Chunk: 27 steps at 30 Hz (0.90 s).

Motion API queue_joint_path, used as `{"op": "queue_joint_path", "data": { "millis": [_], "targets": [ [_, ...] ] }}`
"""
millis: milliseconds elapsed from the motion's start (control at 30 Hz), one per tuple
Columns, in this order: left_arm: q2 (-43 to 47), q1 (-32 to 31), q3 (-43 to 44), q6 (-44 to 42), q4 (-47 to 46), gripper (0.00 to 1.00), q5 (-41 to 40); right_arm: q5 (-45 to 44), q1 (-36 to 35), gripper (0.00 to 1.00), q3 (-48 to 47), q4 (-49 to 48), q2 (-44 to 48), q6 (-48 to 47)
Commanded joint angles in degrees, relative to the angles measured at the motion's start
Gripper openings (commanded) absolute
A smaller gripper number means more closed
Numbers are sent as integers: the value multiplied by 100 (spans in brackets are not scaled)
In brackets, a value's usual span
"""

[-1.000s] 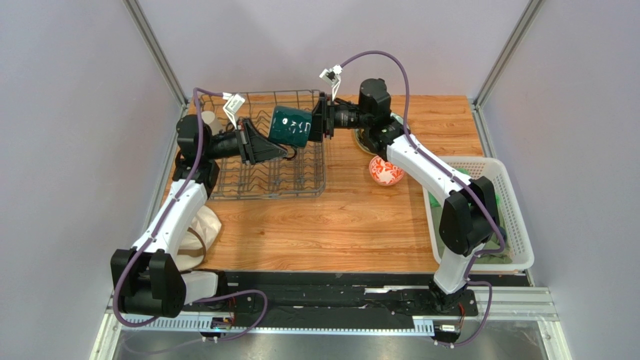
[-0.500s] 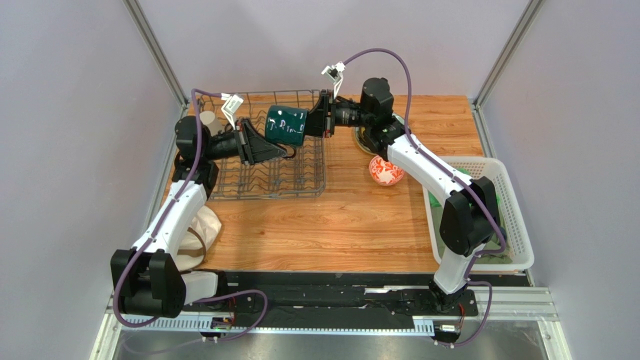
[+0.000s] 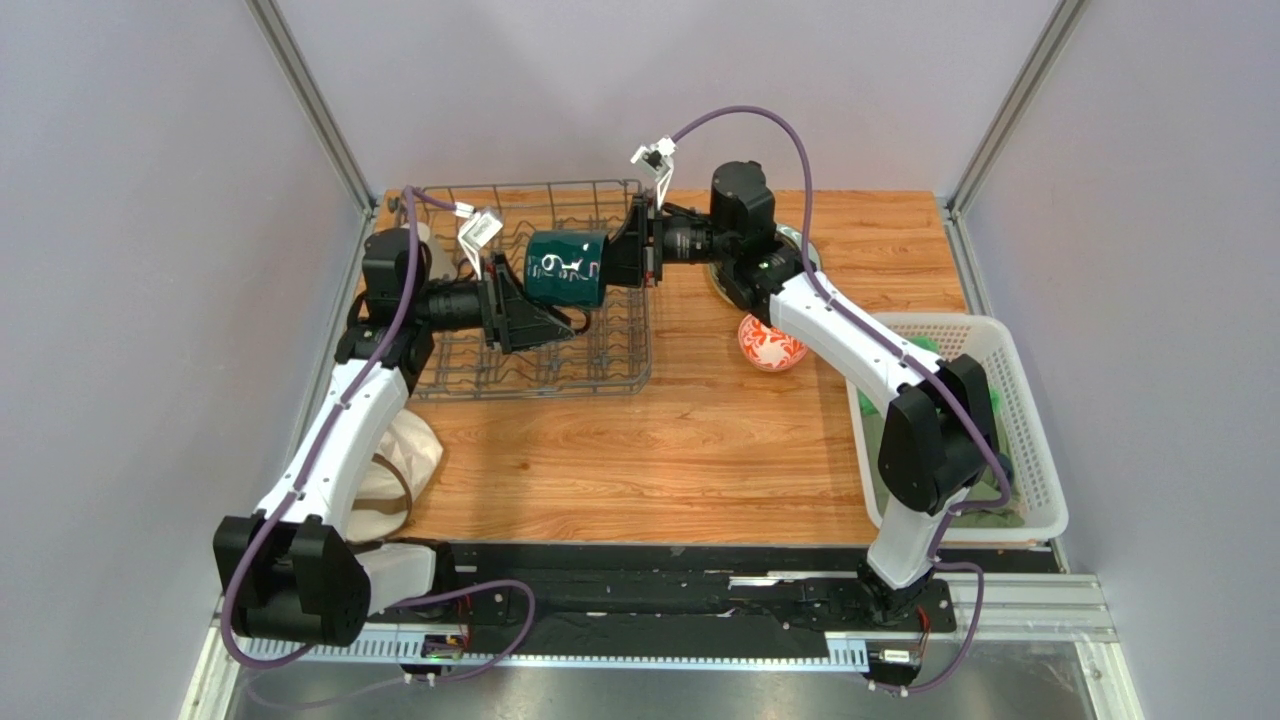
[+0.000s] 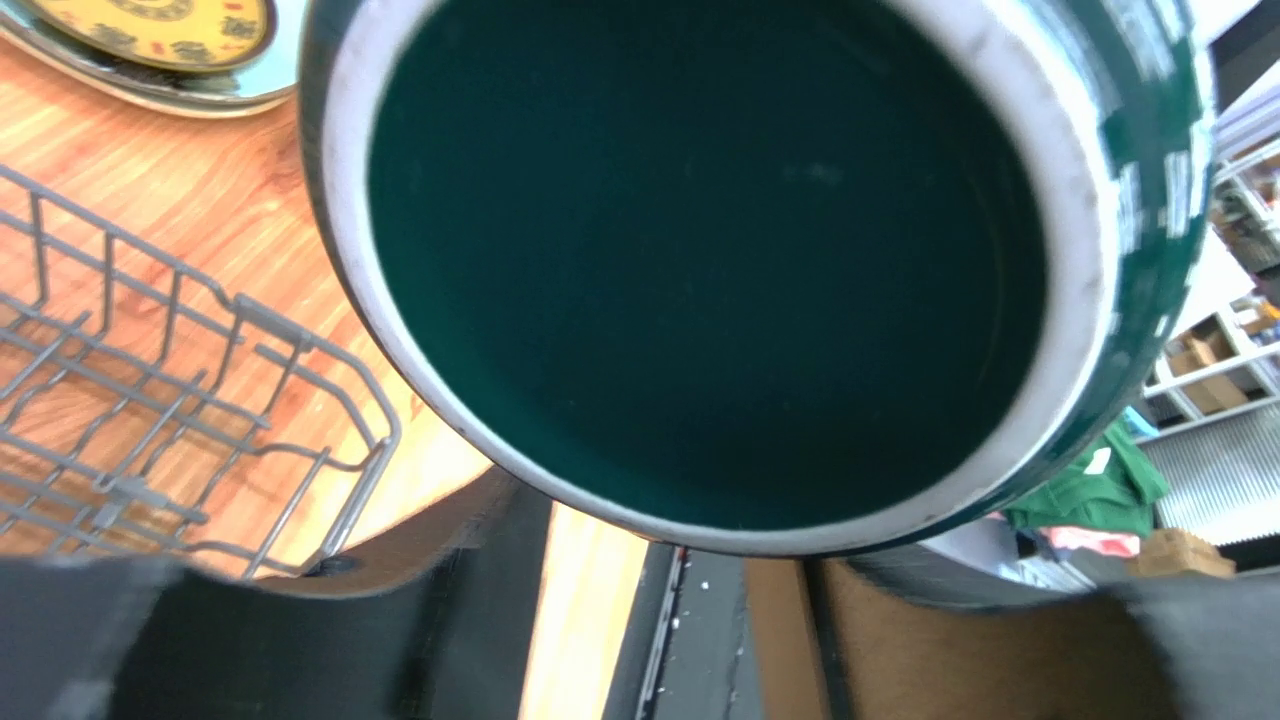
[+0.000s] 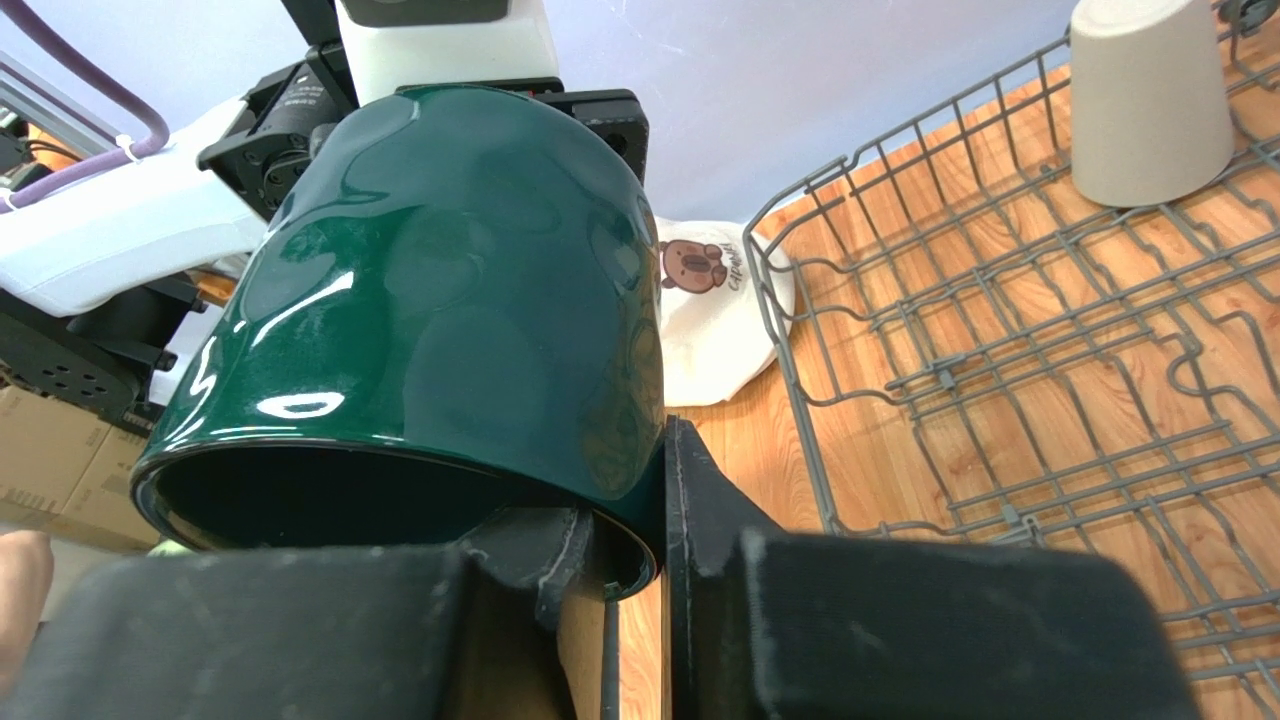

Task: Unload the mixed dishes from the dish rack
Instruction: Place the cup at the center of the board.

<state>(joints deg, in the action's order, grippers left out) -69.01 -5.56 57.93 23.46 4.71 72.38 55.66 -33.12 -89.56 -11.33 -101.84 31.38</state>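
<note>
The dish rack (image 3: 511, 368) is sitting at the far left of the counter (image 3: 676, 465), a cup (image 5: 1150, 98) standing in its far corner. The mug (image 3: 567, 266) is hanging above the rack's right part (left claw (image 4: 669, 578) at its left, right claw (image 5: 639, 525) at its right). A bowl (image 3: 772, 342) is lying right of the rack, a basket (image 3: 1037, 435) farther right.

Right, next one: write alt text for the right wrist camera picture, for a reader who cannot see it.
A dark green mug, tipped on its side, is pinched at its rim between the black fingers of the right gripper. To its right lies a grey wire dish rack, with a beige cup standing at its far corner.
</note>
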Motion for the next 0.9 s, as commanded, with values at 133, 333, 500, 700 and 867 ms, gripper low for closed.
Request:
{"op": "queue_joint_path", "data": {
  "millis": [133, 333, 500, 700, 867],
  "targets": [
    [485, 354, 210, -755, 486, 66, 92, 112, -19, 0, -70, 157, 428, -325],
    [758, 916, 306, -1510, 1434, 66, -30, -492, 236, 0, -228, 1640, 551, -1446],
    [784, 1303, 464, -2758, 2733, 66, -302, -986, 622, 0, -273, 2958, 657, -2170],
    [574, 1338, 684, -4130, 3931, 66, -1225, -1829, 1114, 0, -606, 4636, 692, -3119],
    [266, 1347, 755, -4666, 4310, 65, -1797, -2726, 1291, 0, -800, 5588, 648, -3980]
  ]
}}
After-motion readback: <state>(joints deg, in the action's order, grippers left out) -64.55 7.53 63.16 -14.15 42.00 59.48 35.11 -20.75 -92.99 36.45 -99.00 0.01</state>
